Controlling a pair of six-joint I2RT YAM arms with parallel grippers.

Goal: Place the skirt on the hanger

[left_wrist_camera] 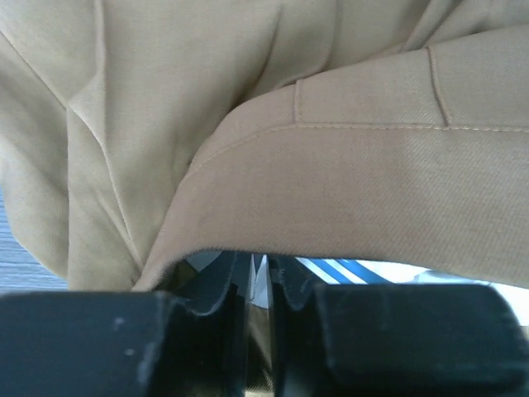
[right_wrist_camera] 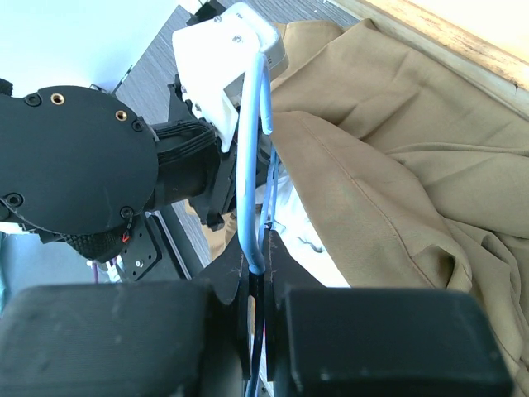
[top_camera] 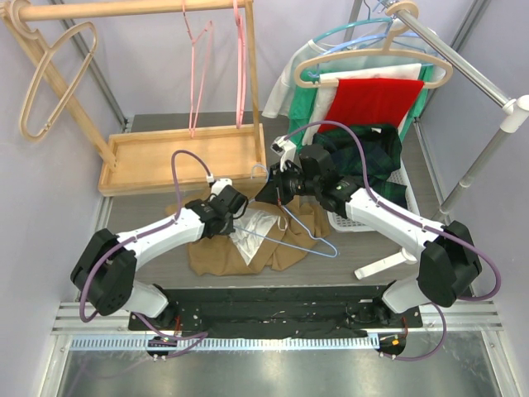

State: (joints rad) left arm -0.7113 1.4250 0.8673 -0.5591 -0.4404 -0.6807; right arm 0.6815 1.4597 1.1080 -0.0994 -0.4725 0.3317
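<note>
Right gripper (right_wrist_camera: 258,266) first: its jaws are clamped tight on the hanger (right_wrist_camera: 250,165), with the pale blue wire rising straight out of the pinch. I take that as a steadying hold, keeping the frame up off the table (top_camera: 347,256) so cloth can be fed onto it. From above, the rest of the wire triangle trails out behind and to one side of that gripper, over the skirt (top_camera: 248,252).

Over to the left gripper (left_wrist_camera: 260,281). Its jaws are drawn almost together with a thin fold between them, tan with a sliver of white, so I read it as pinching the skirt's edge. The waistband (left_wrist_camera: 372,165) arches directly ahead of the fingertips. Taking the waist makes sense to me, since that's the opening the hanger's arm has to enter.

The two grippers sit nearly nose to nose, and the skirt is heaped on the table beneath both, not yet hung.

Now the blind spots:
- How much cloth the left pinch really has is unclear, because the fingertips sit in shadow.
- From above, both wrists cover the meeting point, so I can't tell whether any wire is already inside the waist.
- A blue and white striped patch (left_wrist_camera: 347,269) just past the left fingertips, under the waistband, is something I can't identify.
- The top of the wire curves against the left arm's white housing (right_wrist_camera: 223,58), and I can't say whether the two are touching.
</note>
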